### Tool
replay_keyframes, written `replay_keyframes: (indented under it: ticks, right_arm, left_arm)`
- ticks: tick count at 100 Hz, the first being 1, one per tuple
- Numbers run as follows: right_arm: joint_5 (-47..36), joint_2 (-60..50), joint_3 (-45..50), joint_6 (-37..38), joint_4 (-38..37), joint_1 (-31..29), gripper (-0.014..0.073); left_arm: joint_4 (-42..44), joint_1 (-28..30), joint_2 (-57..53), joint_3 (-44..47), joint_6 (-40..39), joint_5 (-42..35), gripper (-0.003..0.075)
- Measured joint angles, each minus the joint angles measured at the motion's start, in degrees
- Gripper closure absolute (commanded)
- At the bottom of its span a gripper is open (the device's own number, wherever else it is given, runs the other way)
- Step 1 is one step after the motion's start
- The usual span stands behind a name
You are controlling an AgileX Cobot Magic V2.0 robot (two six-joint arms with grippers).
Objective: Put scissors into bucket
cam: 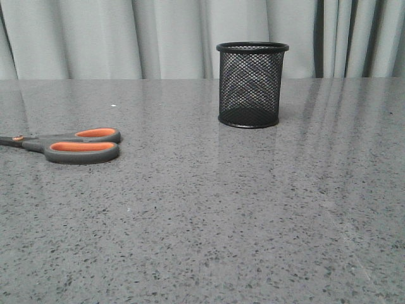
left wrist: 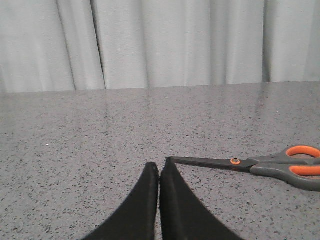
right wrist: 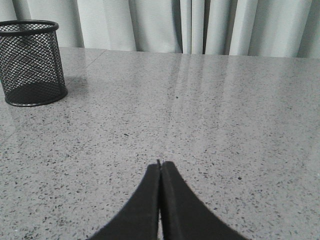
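Orange-lined scissors lie flat — the pressed-together, empty left claw must widen, then pinch near the pivot.

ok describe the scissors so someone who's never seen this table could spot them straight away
On the grey speckled table, look to the left edge of the front view, well left of and nearer than the black mesh bucket. The scissors lie flat there, blades shut. Their grey handles with orange-lined loops are the only colour around.

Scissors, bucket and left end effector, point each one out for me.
scissors (cam: 82,147): front view, on the near orange-lined handle loop.
bucket (cam: 251,88): front view, on its mesh wall.
left end effector (left wrist: 159,170): left wrist view, between its closed fingertips.
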Motion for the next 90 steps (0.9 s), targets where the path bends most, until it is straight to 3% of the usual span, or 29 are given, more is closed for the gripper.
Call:
replay_keyframes:
  ticks: [90]
  right_arm:
    - [0.0,0.0,0.0,0.0,0.0,0.0,0.0648]
  left_arm:
    - [0.0,0.0,0.0,0.0,0.0,0.0,0.0741]
